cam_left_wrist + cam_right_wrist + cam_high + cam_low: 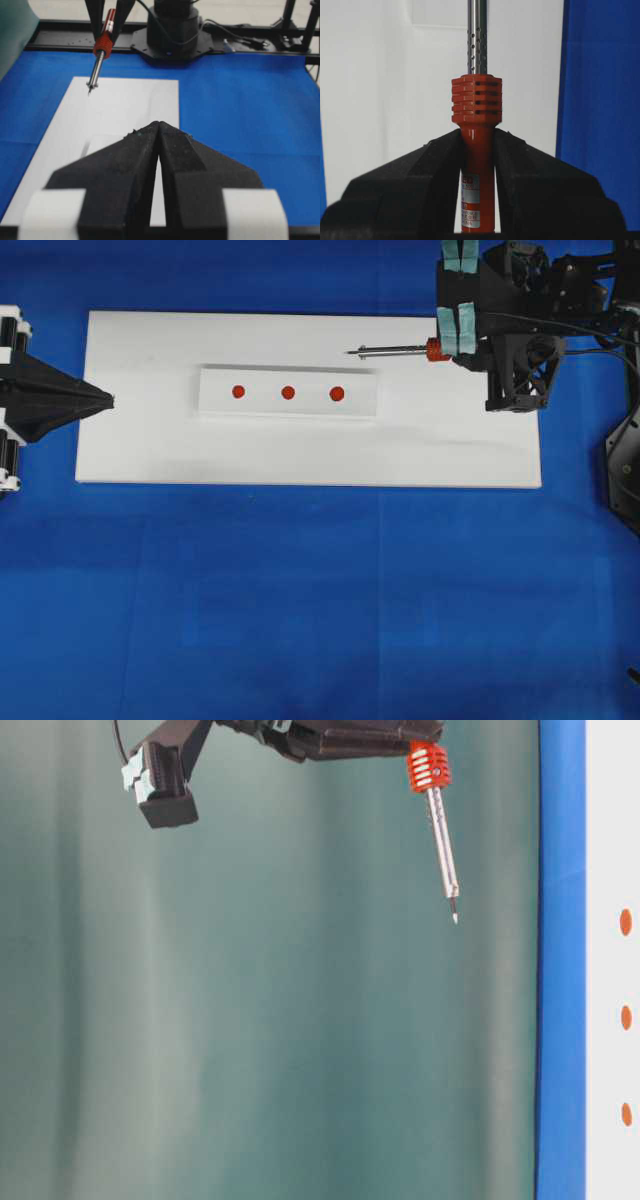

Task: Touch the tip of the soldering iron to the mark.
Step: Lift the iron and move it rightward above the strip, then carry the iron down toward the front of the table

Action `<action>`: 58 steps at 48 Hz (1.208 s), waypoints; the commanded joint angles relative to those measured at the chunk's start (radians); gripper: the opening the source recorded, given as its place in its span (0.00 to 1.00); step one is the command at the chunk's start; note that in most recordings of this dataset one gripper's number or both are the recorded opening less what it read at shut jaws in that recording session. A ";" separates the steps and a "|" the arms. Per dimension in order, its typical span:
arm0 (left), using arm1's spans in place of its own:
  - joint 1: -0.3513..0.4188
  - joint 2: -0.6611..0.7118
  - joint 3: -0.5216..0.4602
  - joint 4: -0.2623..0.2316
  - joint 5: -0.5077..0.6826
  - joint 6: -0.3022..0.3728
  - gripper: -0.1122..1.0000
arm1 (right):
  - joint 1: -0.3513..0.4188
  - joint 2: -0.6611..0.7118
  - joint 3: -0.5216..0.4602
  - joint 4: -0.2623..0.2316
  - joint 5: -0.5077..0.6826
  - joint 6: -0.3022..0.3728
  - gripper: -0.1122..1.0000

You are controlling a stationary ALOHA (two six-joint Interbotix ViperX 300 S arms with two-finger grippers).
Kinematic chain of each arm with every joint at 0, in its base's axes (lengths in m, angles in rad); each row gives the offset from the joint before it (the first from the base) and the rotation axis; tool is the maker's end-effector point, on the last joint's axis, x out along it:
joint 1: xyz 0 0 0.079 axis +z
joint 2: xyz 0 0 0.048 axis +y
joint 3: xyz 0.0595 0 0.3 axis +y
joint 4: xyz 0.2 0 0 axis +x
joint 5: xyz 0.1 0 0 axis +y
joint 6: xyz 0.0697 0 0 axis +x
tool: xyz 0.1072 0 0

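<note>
My right gripper (477,134) is shut on the orange-red handle of the soldering iron (476,100). The iron's silver shaft (395,351) points left over the white board, held up in the air. Its tip (351,353) hangs beyond the far edge of the white strip (290,405), apart from the mark (337,393), the right-end red dot. In the table-level view the tip (454,917) stands well off the board, and the mark (625,922) is the top dot. My left gripper (108,398) is shut and empty at the board's left edge. It also shows in the left wrist view (159,125), where it hides the dots.
The strip lies on a white board (300,455), which rests on a blue cloth (320,600). Two more red dots (288,393) (238,392) sit left of the mark. The iron's black cord (560,325) runs back over the right arm.
</note>
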 commanded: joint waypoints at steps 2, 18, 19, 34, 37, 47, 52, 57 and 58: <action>0.003 0.005 -0.012 0.000 -0.009 -0.002 0.10 | -0.003 -0.015 -0.014 -0.002 -0.005 0.002 0.16; 0.003 0.003 -0.011 0.000 -0.008 -0.002 0.10 | -0.003 -0.011 -0.015 -0.003 -0.008 0.002 0.16; 0.003 0.005 -0.011 0.000 -0.009 -0.002 0.10 | -0.002 -0.011 -0.017 -0.003 -0.008 0.002 0.16; 0.003 0.003 -0.011 0.000 -0.009 -0.002 0.10 | -0.002 -0.009 -0.012 -0.003 -0.006 0.003 0.16; 0.003 0.003 -0.011 0.000 -0.009 -0.002 0.10 | -0.002 -0.008 -0.009 -0.002 -0.008 0.003 0.16; 0.003 0.005 -0.012 0.000 -0.009 0.000 0.10 | 0.003 0.029 0.012 0.008 -0.037 0.005 0.16; 0.003 0.003 -0.012 0.000 -0.009 0.000 0.10 | 0.006 0.060 0.026 0.009 -0.066 0.005 0.16; 0.003 0.005 -0.011 0.000 -0.008 0.000 0.10 | 0.008 0.091 0.035 0.011 -0.097 0.005 0.16; 0.003 0.005 -0.011 0.000 -0.009 -0.002 0.10 | 0.008 0.100 0.038 0.012 -0.106 0.005 0.16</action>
